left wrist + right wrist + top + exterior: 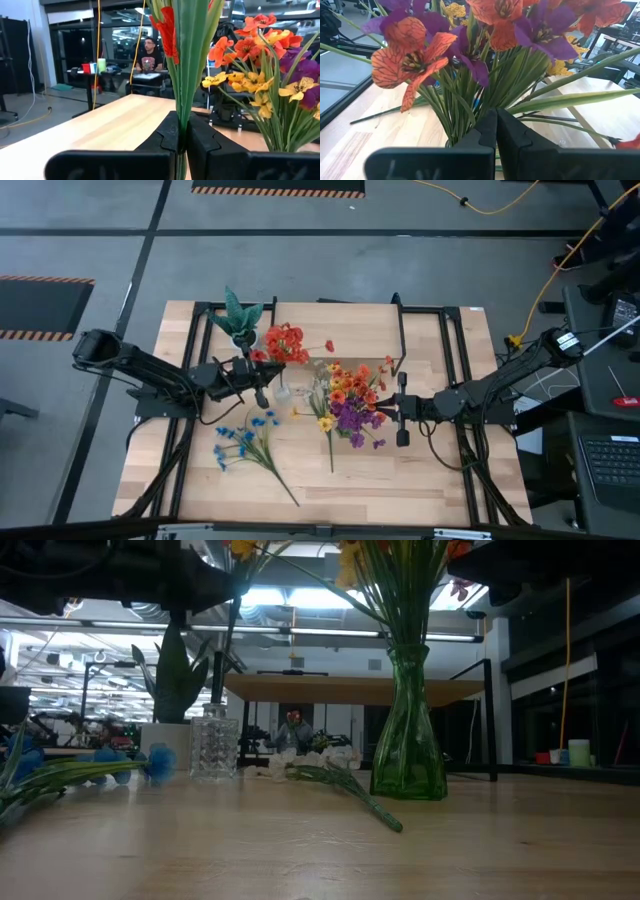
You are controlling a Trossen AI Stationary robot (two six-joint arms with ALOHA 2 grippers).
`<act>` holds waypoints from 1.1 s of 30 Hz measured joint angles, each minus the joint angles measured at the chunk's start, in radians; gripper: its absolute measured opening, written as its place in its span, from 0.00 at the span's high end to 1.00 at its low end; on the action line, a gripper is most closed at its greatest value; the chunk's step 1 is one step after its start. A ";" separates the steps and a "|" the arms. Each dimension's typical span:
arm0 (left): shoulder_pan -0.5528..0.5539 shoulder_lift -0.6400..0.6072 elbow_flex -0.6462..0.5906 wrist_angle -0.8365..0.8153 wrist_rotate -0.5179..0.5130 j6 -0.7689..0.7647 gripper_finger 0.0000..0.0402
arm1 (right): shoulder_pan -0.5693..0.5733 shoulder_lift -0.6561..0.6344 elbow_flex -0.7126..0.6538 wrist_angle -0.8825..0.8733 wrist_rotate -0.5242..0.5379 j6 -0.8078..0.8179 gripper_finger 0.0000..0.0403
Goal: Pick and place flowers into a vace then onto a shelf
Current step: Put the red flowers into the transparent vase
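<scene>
one red-flowered stem sits pinched in left gripper; right gripper pressed together.

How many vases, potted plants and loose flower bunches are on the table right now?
Vases: 2, a green glass vase holding orange, yellow and purple flowers, and a small clear cut-glass vase.
Potted plants: 1, a spiky green plant in a white pot.
Loose bunches lying flat: 2, the blue flower bunch and the white flower bunch.
Bunches held up in a pincer: 1, the red flower bunch.
Total: 6

Overhead, table-level, two close wrist views
</scene>
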 joint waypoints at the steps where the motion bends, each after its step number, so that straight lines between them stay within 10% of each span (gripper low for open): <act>1: 0.000 0.004 0.000 0.004 -0.001 0.008 0.98 | 0.000 0.000 0.000 0.000 0.000 0.000 0.98; 33: -0.003 0.260 -0.134 0.312 0.029 -0.028 0.97 | 0.000 0.000 0.000 -0.005 0.000 0.001 0.98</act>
